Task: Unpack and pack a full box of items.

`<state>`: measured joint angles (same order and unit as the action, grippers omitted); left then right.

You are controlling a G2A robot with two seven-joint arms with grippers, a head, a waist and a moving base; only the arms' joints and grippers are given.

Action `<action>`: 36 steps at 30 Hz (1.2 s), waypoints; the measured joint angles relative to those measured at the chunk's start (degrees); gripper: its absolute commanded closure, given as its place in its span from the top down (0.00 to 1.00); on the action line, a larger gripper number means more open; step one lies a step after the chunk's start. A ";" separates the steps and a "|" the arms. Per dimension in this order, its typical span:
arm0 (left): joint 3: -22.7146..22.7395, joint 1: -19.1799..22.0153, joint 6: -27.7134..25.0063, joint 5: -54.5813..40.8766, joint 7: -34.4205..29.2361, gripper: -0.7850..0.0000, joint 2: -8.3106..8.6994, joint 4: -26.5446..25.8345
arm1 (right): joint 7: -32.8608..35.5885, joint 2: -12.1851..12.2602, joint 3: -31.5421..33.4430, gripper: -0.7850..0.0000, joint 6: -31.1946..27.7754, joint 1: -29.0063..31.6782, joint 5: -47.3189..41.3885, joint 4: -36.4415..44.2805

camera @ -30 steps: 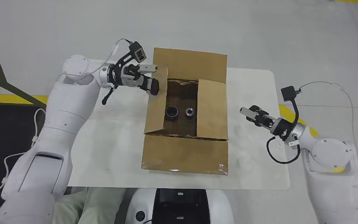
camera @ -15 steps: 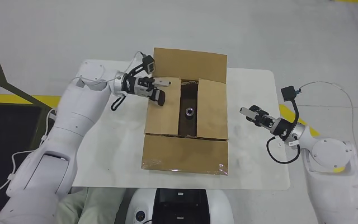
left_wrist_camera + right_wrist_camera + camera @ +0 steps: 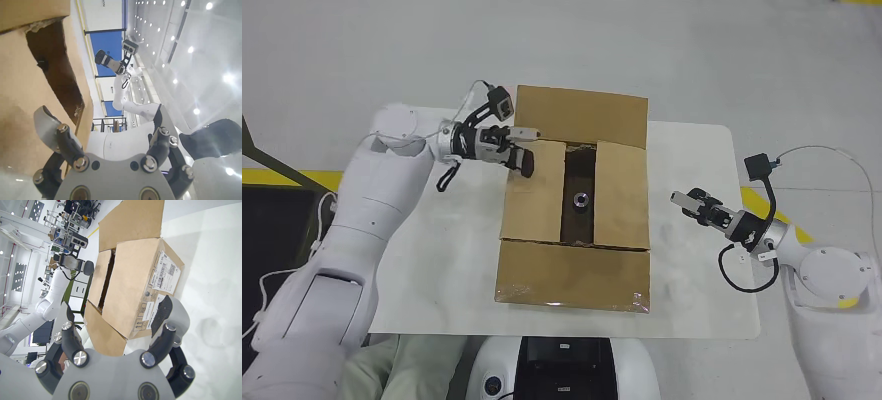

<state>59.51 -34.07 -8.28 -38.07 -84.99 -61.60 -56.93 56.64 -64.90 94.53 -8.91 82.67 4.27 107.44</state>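
Finds the cardboard box (image 3: 572,270) in the middle of the desk (image 3: 442,270), left flap (image 3: 532,195) now folded down, one round item (image 3: 581,200) showing in the slot instead of two. Leaves left end effector (image 3: 526,148) wide, empty, at the flap's far corner; right end effector (image 3: 683,198) wide, empty, well apart. Suggests closing-up begun.

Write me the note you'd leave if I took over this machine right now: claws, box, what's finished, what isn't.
Left claw: open, empty, by the far end of the left flap.
Right claw: open, empty, over the table, right of the box.
Contents: a small silvery item shows through the gap between the side flaps.
Done: left flap and right flap folded inward.
Left: far flap and near flap lie spread open; probably close them next.
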 measured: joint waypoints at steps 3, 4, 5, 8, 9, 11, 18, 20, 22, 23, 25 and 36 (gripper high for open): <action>2.87 -0.08 -2.29 -0.12 2.61 1.00 0.64 0.04 | 0.00 0.00 0.00 1.00 0.00 0.00 0.00 0.00; 3.66 -0.06 -2.76 -0.19 3.35 1.00 0.81 0.31 | 0.00 0.00 0.00 1.00 0.00 0.00 0.00 0.00; 4.57 0.04 -3.30 -0.23 4.35 1.00 0.99 0.93 | 0.00 0.00 0.00 1.00 0.00 0.00 0.00 0.00; 5.81 0.77 -3.85 -0.34 6.34 1.00 1.15 3.50 | 0.00 0.00 0.00 1.00 0.00 0.00 0.00 0.00; 5.87 1.15 -4.01 -0.19 6.80 1.00 1.12 4.54 | 0.00 0.00 0.00 1.00 0.00 0.00 0.00 0.00; 5.61 2.28 -4.25 0.29 8.06 1.00 0.88 7.47 | 0.00 0.00 0.00 1.00 0.00 0.00 0.00 0.00; 3.03 6.76 -9.97 2.38 11.96 1.00 -0.83 16.97 | 0.00 0.00 0.00 1.00 0.00 0.00 0.00 0.00; 2.18 7.85 -11.29 2.30 12.24 1.00 -1.48 19.40 | 0.00 0.00 0.00 1.00 0.00 0.00 0.00 0.00; 1.55 8.59 -12.17 1.99 12.12 1.00 -2.02 21.25 | 0.00 0.00 0.00 1.00 0.00 0.00 0.00 0.00; 1.17 8.97 -12.70 1.79 11.95 1.00 -2.36 22.33 | 0.00 0.00 0.00 1.00 0.00 0.00 0.00 0.00; 0.64 9.52 -13.52 1.67 11.42 1.00 -2.82 23.70 | 0.00 0.00 0.00 1.00 0.00 0.00 0.00 0.00; 0.19 10.47 -14.69 1.48 9.83 1.00 -3.31 25.59 | 0.00 0.00 0.00 1.00 0.00 0.00 0.00 0.00</action>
<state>59.70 -23.61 -22.97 -36.59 -75.16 -64.91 -31.35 56.64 -64.90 94.53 -8.91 82.67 4.27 107.44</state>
